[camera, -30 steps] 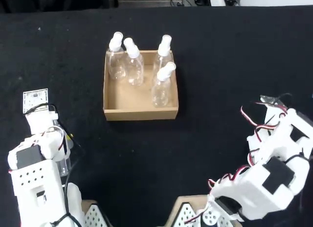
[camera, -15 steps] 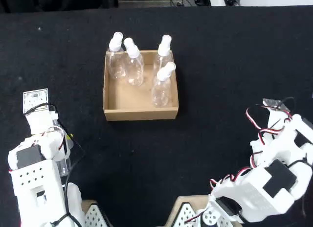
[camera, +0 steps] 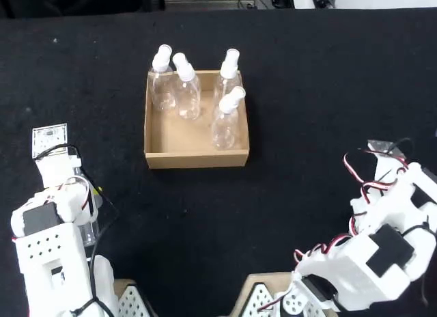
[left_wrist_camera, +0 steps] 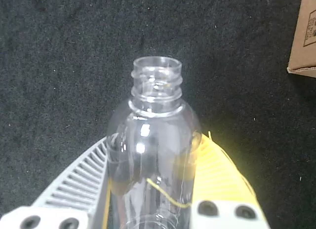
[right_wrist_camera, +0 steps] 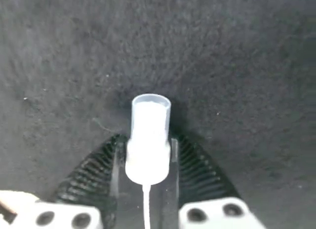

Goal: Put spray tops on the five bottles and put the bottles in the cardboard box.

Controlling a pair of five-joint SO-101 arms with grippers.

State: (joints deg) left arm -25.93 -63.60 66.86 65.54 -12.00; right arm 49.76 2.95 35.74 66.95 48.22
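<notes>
- L gripper (left_wrist_camera: 153,157): grey and yellow fingers are closed on the clear bottle (left_wrist_camera: 155,115), one on each side of the body below the shoulder.
- That bottle's neck is open and threaded, w/ no cap on it. Black table cloth (left_wrist_camera: 59,51) lies beyond it. Can't tell if the bottle touches the cloth.
- In the high view the L arm (camera: 48,228) sits at the near-left corner of the table, well apart from the cardboard box (camera: 196,158).
- A corner of the box is at the edge of the L wrist view, off to one side of the bottle.
- R gripper (right_wrist_camera: 148,142): black fingers are closing on the spray top (right_wrist_camera: 149,128), one on each side of its lower collar. The white cap end sticks out past the fingertips and the thin dip tube runs back between the fingers.
- R arm (camera: 382,242) is at the near-right side of the table, also well apart from the box.
- The box sits mid-table, toward the far side, open side up.
- Four capped bottles stand inside it, each w/ a white sprayer on:
  - bottle A (camera: 162,81) and bottle B (camera: 186,91) are just beside each other in the far-left corner;
  - bottle C (camera: 228,78) is in the far-right corner;
  - bottle D (camera: 227,122) is just in front of C, by the right wall.
- The near-left part of the box floor is bare cardboard.
</notes>
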